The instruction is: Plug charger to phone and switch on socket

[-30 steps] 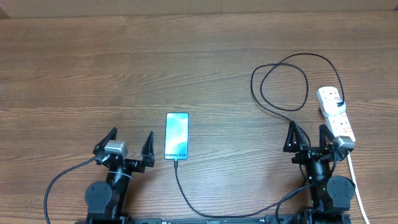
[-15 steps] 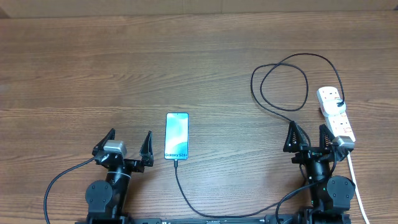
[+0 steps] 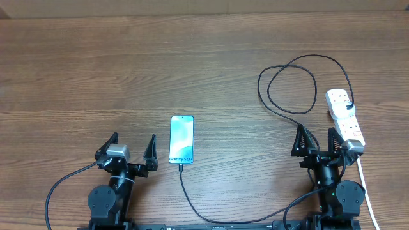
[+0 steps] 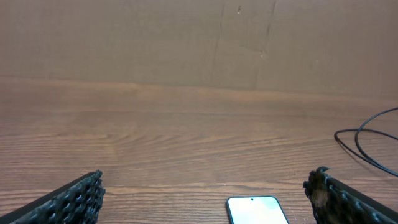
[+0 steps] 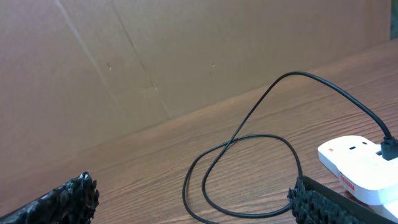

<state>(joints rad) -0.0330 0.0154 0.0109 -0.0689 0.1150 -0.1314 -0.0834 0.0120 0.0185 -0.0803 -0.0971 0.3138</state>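
lying just beside spread left fingers [image 3: 152, 148], the phone [image 3: 181, 140]; socket [image 3: 346, 117] beside spread right fingers [image 3: 333, 141]

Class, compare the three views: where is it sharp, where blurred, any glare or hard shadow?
Overhead: evenly lit and sharp, no hard shadows; the slim blue-white smartphone is bright yet legible. Left wrist: the black ridged fingers blur at the bottom corners. Right wrist: the thin black cable is crisp, the near fingers blurred.
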